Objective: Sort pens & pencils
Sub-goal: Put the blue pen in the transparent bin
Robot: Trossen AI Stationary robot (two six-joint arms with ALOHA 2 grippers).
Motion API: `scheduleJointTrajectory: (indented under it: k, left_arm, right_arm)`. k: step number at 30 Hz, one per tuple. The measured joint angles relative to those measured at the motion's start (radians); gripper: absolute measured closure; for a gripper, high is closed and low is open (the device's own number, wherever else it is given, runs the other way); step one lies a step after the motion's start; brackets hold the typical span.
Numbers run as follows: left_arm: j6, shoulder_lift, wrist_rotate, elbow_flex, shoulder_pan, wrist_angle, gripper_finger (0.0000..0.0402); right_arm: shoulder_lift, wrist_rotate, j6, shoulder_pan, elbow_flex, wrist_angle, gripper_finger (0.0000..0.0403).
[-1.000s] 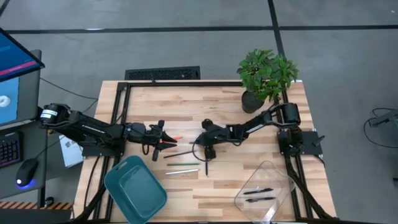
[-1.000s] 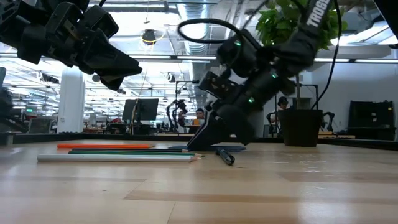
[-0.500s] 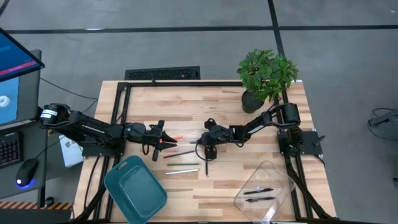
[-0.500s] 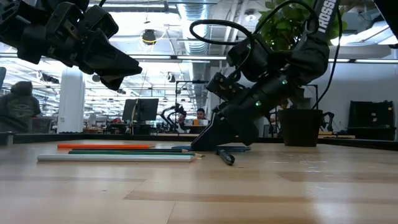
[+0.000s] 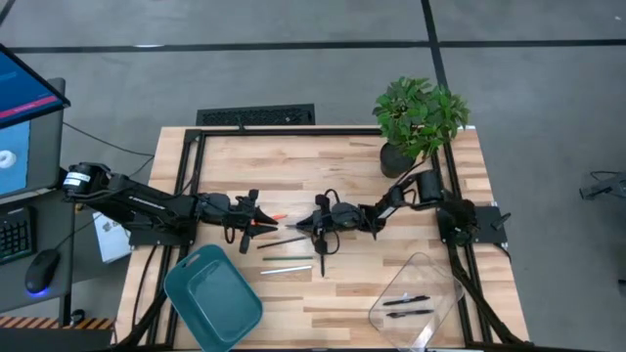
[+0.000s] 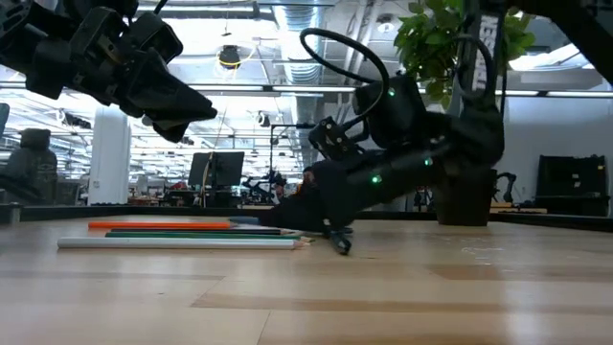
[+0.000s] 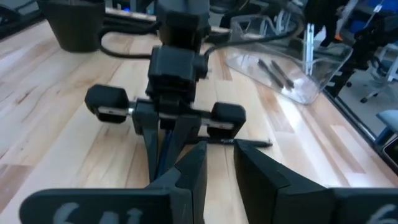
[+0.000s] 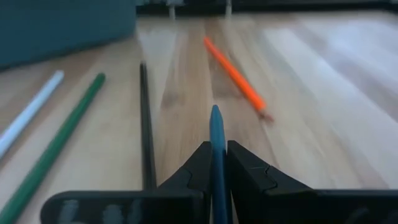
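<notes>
My right gripper (image 5: 305, 227) lies low over the table's middle, shut on a bluish pen (image 8: 216, 134). A black pen (image 5: 321, 256) lies flat on the wood just near of it, and also shows in the low view (image 6: 337, 240). Two more pens (image 5: 407, 307) lie in the clear tray (image 5: 430, 269). The orange pencil (image 8: 235, 74), dark pencil (image 8: 145, 118), green pencil (image 8: 59, 143) and pale pencil (image 8: 31, 112) lie flat ahead of the right gripper. My left gripper (image 5: 256, 221) hovers open above the orange pencil (image 5: 276, 216), touching nothing. My right gripper pinches the bluish pen between its two fingers (image 8: 198, 163). The pen runs along the fingers, and its forward end (image 8: 215, 115) sticks out past their tips. The fingers come nearly level from the table's right side (image 6: 302, 206). Whether the pen's end touches the wood, I cannot tell.
A teal bin (image 5: 213, 295) stands at the near left, the clear tray at the near right. A potted plant (image 5: 419, 117) stands at the far right corner. Bare wood (image 5: 293, 161) lies far of both grippers.
The right gripper has tipped from a downward slant to nearly level, stayed low at the table and shifted slightly toward the table's left, toward the pencils. The left arm has kept still.
</notes>
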Motion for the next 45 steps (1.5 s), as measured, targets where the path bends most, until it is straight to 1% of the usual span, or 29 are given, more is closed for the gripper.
scheduleJointTrajectory:
  k: [5,10,14,16,31,40,45]
  left_arm:
    - [0.001,0.000,-0.001,0.000,0.000,-0.004,0.0330]
    - [0.002,0.000,-0.002,0.000,0.000,-0.004,0.0330]
    - [0.001,0.000,-0.009,0.000,0.000,-0.004,0.0330]
    - [0.001,0.000,-0.015,0.000,0.000,-0.004,0.0330]
    - [-0.004,0.000,-0.021,0.000,0.000,-0.005,0.0330]
    - [-0.004,0.000,-0.021,0.000,0.000,-0.005,0.0330]
    - [-0.005,0.000,-0.021,0.000,0.000,-0.005,0.0330]
  right_arm:
    - [-0.001,0.027,0.005,0.001,-0.001,0.006,0.0337]
    - [-0.050,0.027,0.000,0.001,-0.004,-0.101,0.0334]
    - [-0.094,0.043,0.007,0.000,-0.004,-0.212,0.0324]
    - [-0.104,0.046,0.005,0.001,-0.004,-0.237,0.0319]
    - [-0.105,0.051,0.012,0.012,-0.003,-0.251,0.0316]
    - [-0.105,0.056,0.021,0.019,-0.004,-0.254,0.0352]
    - [-0.105,0.055,0.022,0.019,-0.004,-0.254,0.0344]
